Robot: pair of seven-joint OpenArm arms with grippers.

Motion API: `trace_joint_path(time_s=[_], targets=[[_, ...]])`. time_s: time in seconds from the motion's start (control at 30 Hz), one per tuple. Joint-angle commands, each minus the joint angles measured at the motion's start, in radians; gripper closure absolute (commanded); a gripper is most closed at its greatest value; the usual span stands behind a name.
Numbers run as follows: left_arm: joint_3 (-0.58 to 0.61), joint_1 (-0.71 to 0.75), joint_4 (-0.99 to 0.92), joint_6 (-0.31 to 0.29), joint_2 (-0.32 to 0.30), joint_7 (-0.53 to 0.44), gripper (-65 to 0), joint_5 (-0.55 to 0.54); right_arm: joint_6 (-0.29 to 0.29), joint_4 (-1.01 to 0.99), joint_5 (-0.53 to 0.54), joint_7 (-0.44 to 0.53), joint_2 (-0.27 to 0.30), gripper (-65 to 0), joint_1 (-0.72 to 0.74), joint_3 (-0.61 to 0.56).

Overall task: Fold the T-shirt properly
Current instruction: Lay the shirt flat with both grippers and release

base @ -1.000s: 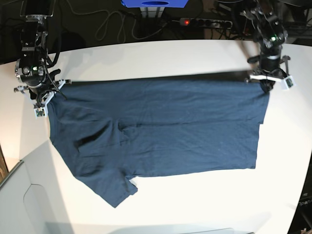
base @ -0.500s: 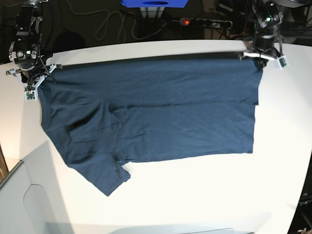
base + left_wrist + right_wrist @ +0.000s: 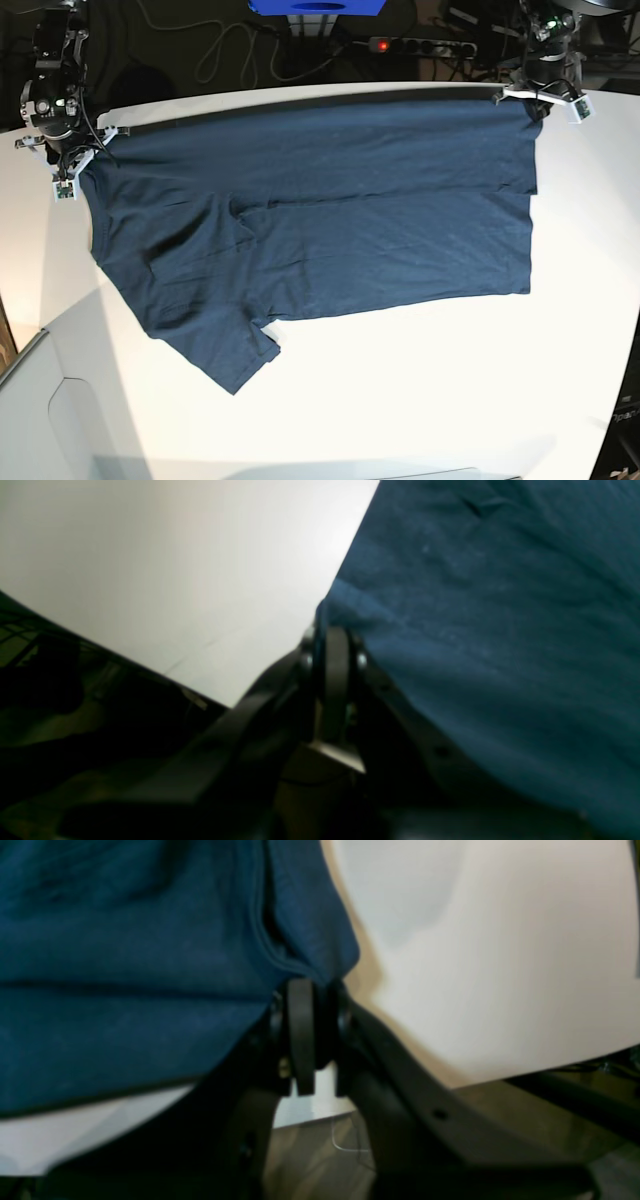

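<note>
Both wrist views are blurred, and each frame's edges cut off most of the T-shirt (image 3: 320, 215). In the base view's upper corners, the fingertips of both grippers are too small to make out, and dark clutter stays indistinct.

The T-shirt (image 3: 330, 210) was drawn toward the far edge of the table (image 3: 420, 400) by the left gripper (image 3: 541, 97) and right gripper (image 3: 68, 170); its sleeve below the right gripper was shifted slightly.
</note>
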Motion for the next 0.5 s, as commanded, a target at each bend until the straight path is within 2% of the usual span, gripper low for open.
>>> trace_joint_path(time_s=[0.0, 0.1, 0.47], targets=[[-0.009, 0.006, 0.013, 0.007, -0.011, -0.025, 0.0, 0.002, 0.004, 0.018, -0.016, 0.014, 0.013, 0.0, -0.018, 0.033], [-0.008, 0.002, 0.013, 0.007, -0.011, -0.021, 0.0, 0.002, 0.004, 0.018, -0.016, 0.014, -0.011, 0.0, -0.033, 0.050], [-0.008, 0.000, 0.011, 0.007, -0.003, -0.016, 0.0, 0.002, 0.004, 0.020, -0.015, 0.015, -0.025, 0.0, -0.057, 0.045]])
